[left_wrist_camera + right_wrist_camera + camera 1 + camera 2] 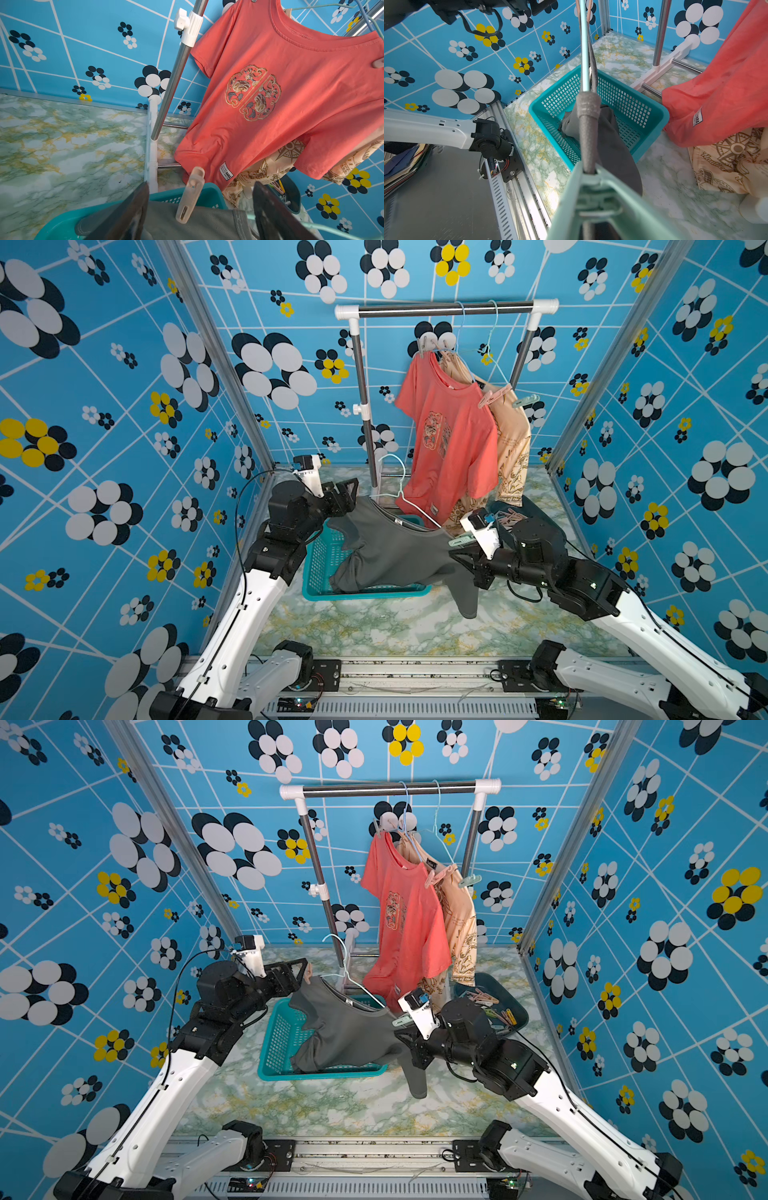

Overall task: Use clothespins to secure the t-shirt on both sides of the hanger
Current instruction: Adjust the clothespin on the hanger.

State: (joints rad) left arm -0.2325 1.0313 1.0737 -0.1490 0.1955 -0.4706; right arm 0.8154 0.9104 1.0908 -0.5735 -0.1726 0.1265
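Over the basket (316, 568) near the table's (374, 630) middle, the grey t-shirt (395, 551) sits on a hanger (419, 512). At its right shoulder the right end effector (457, 558) is closed on a mint clothespin (598, 197) whose mouth straddles the cloth-covered hanger end. At the left shoulder the left end effector (200, 187) stands apart, fingers either side of a beige clothespin (190, 195) without touching it. The pin's long axis runs upright, across the way the fingers point, its lower end on the shirt. The left arm is clearly nearer it. Spare clothespins (484, 997) lie in a tray (523, 1013) toward the back right corner.
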